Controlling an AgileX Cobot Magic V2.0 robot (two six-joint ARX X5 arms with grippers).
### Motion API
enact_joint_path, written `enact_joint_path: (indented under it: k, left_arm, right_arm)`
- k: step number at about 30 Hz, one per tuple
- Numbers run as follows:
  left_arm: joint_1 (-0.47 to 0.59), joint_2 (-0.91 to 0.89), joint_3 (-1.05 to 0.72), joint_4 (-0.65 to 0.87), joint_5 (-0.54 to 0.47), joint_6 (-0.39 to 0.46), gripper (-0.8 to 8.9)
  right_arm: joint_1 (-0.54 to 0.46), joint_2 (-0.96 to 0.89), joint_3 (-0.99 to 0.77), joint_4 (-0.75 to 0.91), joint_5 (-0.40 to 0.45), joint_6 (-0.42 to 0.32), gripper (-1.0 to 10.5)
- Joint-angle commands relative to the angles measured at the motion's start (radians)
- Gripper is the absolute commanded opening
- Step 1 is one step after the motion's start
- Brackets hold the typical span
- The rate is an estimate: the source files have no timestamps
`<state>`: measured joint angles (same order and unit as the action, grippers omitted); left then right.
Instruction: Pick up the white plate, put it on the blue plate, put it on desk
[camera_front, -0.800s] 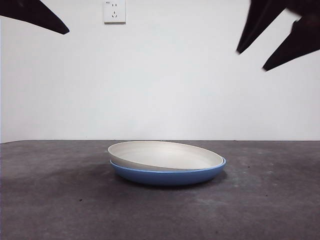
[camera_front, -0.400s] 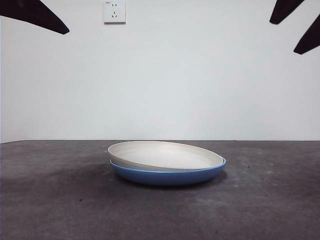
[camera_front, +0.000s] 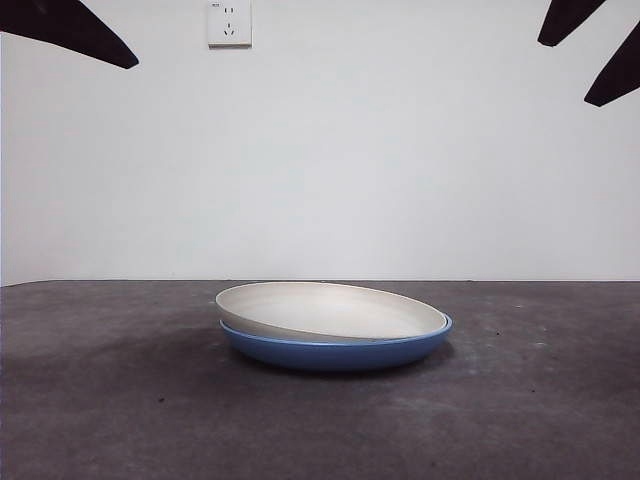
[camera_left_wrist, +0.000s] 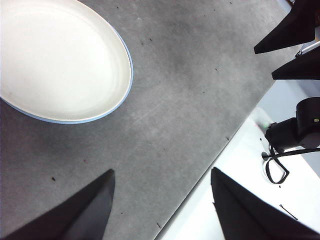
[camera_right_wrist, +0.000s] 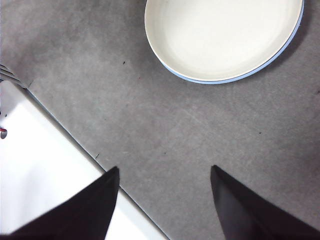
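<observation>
The white plate (camera_front: 330, 308) lies inside the blue plate (camera_front: 335, 352) on the desk (camera_front: 120, 400), tilted a little with its left rim raised. From above, the white plate (camera_left_wrist: 60, 60) (camera_right_wrist: 222, 35) covers the blue one, leaving only a thin blue rim (camera_left_wrist: 129, 85) (camera_right_wrist: 235, 80). My left gripper (camera_left_wrist: 162, 172) and my right gripper (camera_right_wrist: 165, 169) both hang high above bare desk beside the stack, open and holding nothing. In the front view an open gripper (camera_front: 565, 75) shows at the top right and a black arm tip (camera_front: 75, 32) at the top left. That view does not tell which is which.
A wall socket (camera_front: 229, 22) sits high on the white wall behind. The desk's edge runs close to both grippers, with white floor beyond (camera_right_wrist: 45, 185). A black device with a cable (camera_left_wrist: 292, 135) lies there. The other arm's gripper (camera_left_wrist: 285, 62) shows in the left wrist view.
The open gripper at the front view's top right has risen up and to the right, then held still. The plates and the tip at the top left have not moved.
</observation>
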<state>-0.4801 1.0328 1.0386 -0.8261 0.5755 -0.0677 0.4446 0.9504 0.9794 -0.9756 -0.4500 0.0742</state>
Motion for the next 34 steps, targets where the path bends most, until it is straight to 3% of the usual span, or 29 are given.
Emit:
enact_joint_path:
  k: [1,4,34]
  left_arm:
    - [-0.005,0.003,0.007,0.010,0.005,0.015,2.39]
    - [-0.005,0.003,0.007,0.010,0.005,0.015,0.10]
    - [-0.005,-0.002,0.008,0.009,0.005,0.015,0.11]
  right_arm:
    - [0.006,0.009,0.017,0.009,-0.003,-0.023,2.5]
    - [0.006,0.009,0.017,0.009,-0.002,-0.028,0.4]
    - [0.005,0.009,0.017,0.011,-0.002,-0.034,0.1]
